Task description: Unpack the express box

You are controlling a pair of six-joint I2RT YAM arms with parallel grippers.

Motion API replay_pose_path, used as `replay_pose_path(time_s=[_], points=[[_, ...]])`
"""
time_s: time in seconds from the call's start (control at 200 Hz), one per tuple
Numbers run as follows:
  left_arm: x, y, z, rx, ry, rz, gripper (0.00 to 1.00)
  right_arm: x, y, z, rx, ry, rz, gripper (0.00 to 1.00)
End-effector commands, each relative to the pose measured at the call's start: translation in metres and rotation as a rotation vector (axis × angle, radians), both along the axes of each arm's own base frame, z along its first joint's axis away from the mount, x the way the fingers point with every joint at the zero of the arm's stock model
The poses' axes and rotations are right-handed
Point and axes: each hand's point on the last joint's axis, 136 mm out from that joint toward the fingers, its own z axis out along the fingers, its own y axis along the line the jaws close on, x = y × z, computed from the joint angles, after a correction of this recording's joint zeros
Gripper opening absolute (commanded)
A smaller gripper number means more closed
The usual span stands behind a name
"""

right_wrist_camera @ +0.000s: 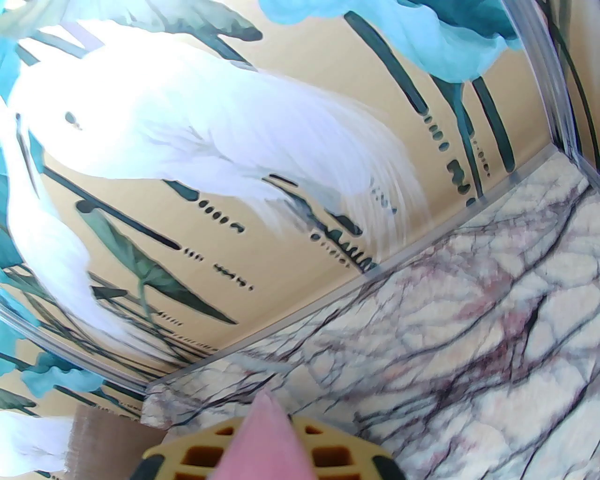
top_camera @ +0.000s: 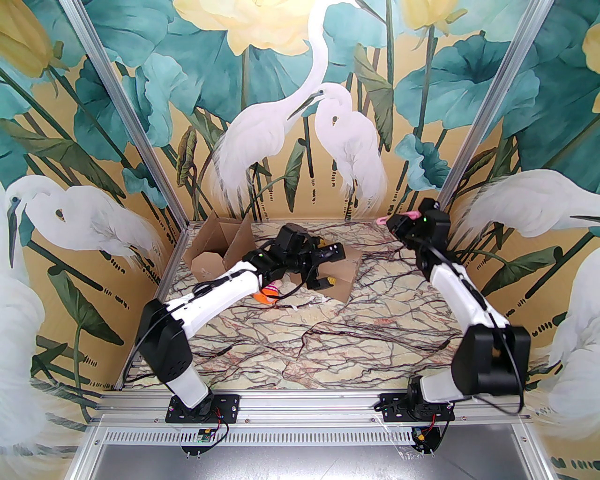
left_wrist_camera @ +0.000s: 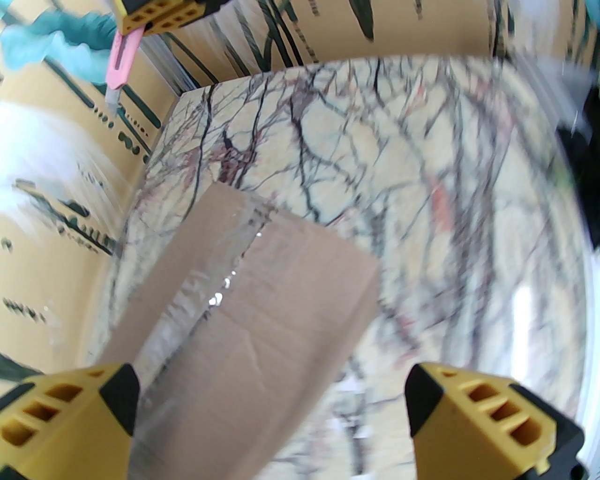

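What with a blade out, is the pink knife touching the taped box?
Apart. Left wrist view: the pink knife, in the right gripper, hangs clear of the taped box.

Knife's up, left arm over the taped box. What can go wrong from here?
1. The knife blade looks extended in the right end effector. On the way down it could strike the left end effector, which sits over the box.
2. The left end effector is open and not clamping the box, so a cut along the tape may shove the box away.
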Motion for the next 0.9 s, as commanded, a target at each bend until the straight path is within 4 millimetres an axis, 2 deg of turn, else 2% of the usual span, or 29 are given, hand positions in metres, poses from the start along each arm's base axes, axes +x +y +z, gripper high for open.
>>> replay_pose_path(time_s=[0.0, 0.175, 0.27, 0.405, 0.76, 0.895], points=[[0.024, -0.012, -0.017, 0.111, -0.184, -0.101, 0.99, -0.023, 0.007, -0.011, 0.153, -0.005, -0.009, 0.00], [0.037, -0.029, -0.023, 0.082, -0.196, -0.114, 1.00, -0.052, 0.009, -0.039, 0.210, 0.048, -0.030, 0.00], [0.041, -0.033, -0.023, 0.068, -0.210, -0.113, 0.99, -0.059, 0.008, -0.049, 0.210, 0.061, -0.041, 0.00], [0.042, -0.033, -0.029, 0.071, -0.205, -0.111, 1.00, -0.059, 0.012, -0.060, 0.262, 0.070, -0.025, 0.00], [0.046, -0.033, -0.038, 0.087, -0.198, -0.096, 1.00, -0.052, 0.020, -0.065, 0.291, 0.072, 0.003, 0.00], [0.051, -0.033, -0.041, 0.096, -0.207, -0.082, 0.99, -0.052, 0.019, -0.073, 0.297, 0.094, -0.004, 0.00]])
